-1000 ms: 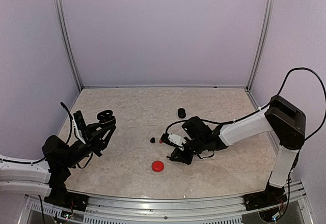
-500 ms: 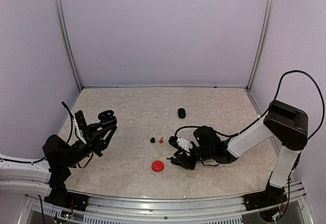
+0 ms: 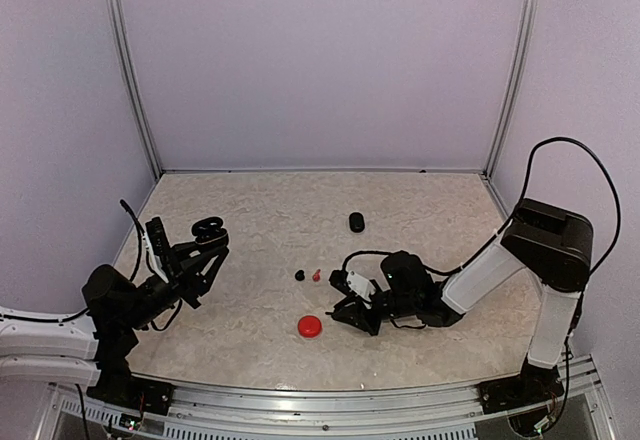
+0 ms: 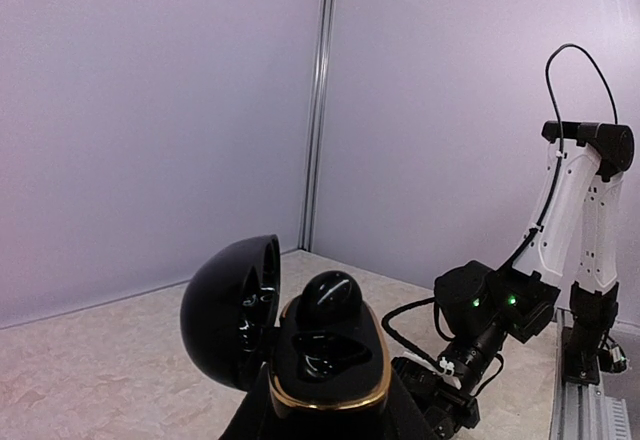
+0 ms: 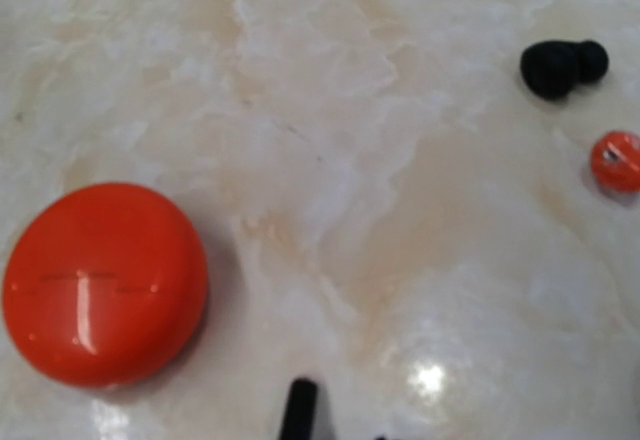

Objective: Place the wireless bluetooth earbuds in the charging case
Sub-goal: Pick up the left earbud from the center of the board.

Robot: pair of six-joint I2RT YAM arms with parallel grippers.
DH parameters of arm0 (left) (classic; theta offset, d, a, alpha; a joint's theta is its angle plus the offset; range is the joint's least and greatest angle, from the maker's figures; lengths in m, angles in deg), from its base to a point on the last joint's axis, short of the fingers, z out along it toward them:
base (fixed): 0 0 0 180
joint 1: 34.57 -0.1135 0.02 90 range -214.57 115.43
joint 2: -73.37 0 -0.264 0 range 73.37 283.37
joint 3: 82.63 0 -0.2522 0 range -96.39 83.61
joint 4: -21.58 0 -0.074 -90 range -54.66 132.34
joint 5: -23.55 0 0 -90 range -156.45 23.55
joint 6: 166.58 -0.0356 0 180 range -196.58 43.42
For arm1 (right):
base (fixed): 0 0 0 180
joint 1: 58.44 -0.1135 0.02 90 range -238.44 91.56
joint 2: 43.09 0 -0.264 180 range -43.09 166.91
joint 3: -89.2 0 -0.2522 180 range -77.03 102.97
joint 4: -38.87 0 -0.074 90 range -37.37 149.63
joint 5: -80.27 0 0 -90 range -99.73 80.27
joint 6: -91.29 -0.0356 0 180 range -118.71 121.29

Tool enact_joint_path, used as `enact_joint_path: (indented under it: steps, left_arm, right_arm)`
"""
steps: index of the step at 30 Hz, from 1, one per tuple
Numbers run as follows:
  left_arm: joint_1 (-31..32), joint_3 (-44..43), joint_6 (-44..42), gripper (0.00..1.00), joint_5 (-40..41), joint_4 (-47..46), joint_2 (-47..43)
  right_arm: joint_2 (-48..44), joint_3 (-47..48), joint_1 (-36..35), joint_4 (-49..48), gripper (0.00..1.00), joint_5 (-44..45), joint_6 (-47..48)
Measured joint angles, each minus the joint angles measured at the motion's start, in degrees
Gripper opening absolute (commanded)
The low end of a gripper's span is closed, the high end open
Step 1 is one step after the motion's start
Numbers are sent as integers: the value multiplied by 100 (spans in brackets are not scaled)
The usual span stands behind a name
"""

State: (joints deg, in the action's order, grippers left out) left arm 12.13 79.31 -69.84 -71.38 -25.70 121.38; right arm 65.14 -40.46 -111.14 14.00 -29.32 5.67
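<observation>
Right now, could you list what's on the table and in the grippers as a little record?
left gripper: shut on open black charging case
right gripper: low over table, nothing seen held
red case: closed, on table
black earbud: loose on table
red earbud: loose, beside black earbud
small black object: farther back, unclear

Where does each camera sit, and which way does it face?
Top: high behind the robot, facing down on the table; left arm and right arm show.
Left wrist: faces over its held black case toward the right arm.
Right wrist: close above the table, facing the red case; one fingertip shows.
Shared: top and right wrist both see the red case.
</observation>
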Motion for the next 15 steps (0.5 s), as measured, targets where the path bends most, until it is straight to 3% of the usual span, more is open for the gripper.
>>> enact_joint_path:
  steps: [9, 15]
  left_arm:
    - [0, -87, -79, 0, -74, 20, 94]
    - [208, -125, -529, 0, -254, 162, 275]
  right_arm:
    - [-164, 20, 0, 271, 16, -22, -2]
    - [-1121, 686, -98, 1803, 16, -35, -20]
